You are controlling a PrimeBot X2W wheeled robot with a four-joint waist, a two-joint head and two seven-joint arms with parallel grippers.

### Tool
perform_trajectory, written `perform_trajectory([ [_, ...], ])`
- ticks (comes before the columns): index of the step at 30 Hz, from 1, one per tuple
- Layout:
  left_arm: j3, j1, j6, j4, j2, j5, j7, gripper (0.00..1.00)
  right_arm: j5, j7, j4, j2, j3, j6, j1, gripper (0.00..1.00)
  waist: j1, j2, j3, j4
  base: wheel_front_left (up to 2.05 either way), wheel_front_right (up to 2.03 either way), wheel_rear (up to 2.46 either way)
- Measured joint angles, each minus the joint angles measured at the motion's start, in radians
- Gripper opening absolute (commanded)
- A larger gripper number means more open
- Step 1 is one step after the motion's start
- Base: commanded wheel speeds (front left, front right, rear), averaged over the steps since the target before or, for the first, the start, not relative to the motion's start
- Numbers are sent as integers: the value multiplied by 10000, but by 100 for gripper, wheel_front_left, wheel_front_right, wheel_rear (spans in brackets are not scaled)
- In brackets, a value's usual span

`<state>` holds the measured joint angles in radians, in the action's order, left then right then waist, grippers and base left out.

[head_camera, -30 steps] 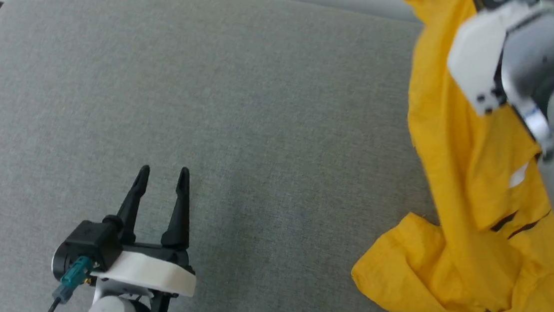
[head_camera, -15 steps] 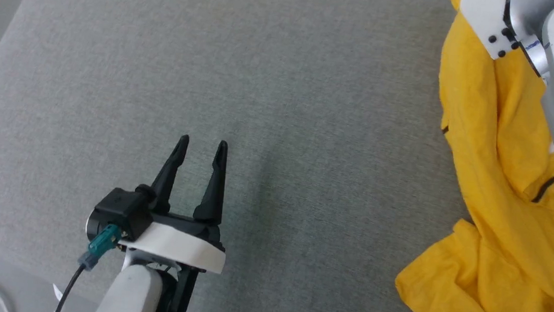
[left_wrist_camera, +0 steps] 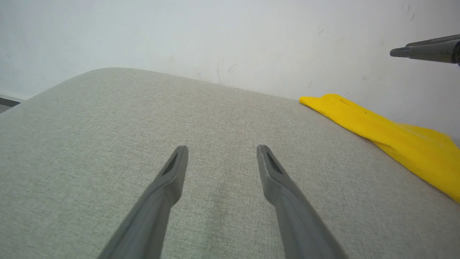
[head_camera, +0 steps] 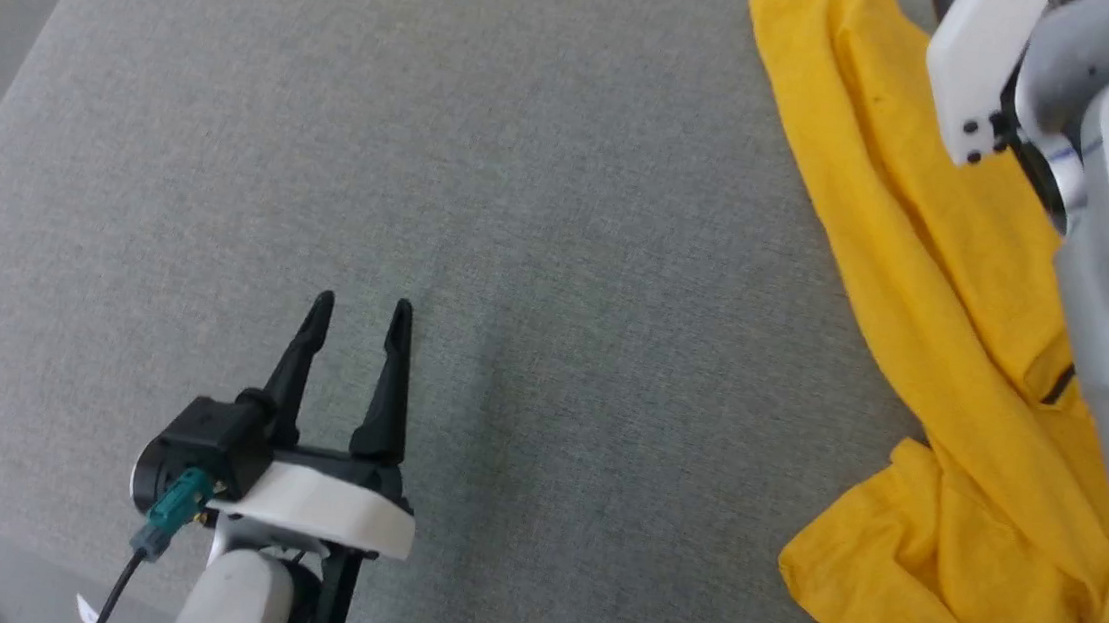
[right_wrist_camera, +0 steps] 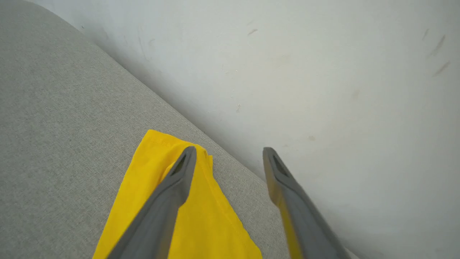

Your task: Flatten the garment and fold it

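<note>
Grey cushion (head_camera: 574, 203), one yellow garment (head_camera: 918, 283), two spread tools: left tool (head_camera: 362, 303), right tool (right_wrist_camera: 230, 150).

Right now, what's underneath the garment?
The garment lies directly on the grey cushion, which shows all around its visible edges. Anything beneath its bunched folds is covered and cannot be seen.
</note>
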<state>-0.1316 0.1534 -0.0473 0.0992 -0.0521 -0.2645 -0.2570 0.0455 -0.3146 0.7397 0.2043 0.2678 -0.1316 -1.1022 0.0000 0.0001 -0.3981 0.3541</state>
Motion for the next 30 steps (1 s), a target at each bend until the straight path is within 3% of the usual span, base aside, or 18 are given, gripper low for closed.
perform_trajectory([
  [4, 330, -419, 44, -165, -2, 263, 0, 100, -305, 571, -1200, -46, -1104, 0, 1374, 100, -1, 0, 456, -333, 0, 0, 0],
  [9, 679, -936, 42, -408, -2, 531, -2, 100, 27, 1361, -3981, -115, -2897, 0, 4115, 100, -2, -1, 971, -927, 0, 0, 0],
  [13, 895, -1301, 27, -552, -2, 782, 0, 100, 447, 1883, -6464, -966, -4479, 2, 6829, 100, -2, 0, 1294, -1416, 0, 0, 0],
  [18, 1122, -1819, -46, -719, -2, 907, 0, 100, 443, 2819, -8587, -1509, -5377, 0, 9683, 100, -2, 0, 1660, -2011, 0, 0, 0],
  [21, 1244, -2087, -44, -890, -2, 907, 0, 100, -686, 3578, -8882, -1515, -5764, 0, 11102, 100, -3, 0, 1886, -2302, 0, 0, 0],
  [25, 1267, -2486, -46, -993, -2, 901, 0, 100, -1789, 4543, -8205, -1513, -5983, 2, 12372, 100, -1, 0, 2162, -2610, 0, 0, 0],
  [30, 1110, -2710, -58, -1022, 0, 817, 0, 100, -2159, 5110, -7455, -1519, -5762, 0, 12654, 100, -1, 0, 2511, -2798, 0, 0, 0],
])
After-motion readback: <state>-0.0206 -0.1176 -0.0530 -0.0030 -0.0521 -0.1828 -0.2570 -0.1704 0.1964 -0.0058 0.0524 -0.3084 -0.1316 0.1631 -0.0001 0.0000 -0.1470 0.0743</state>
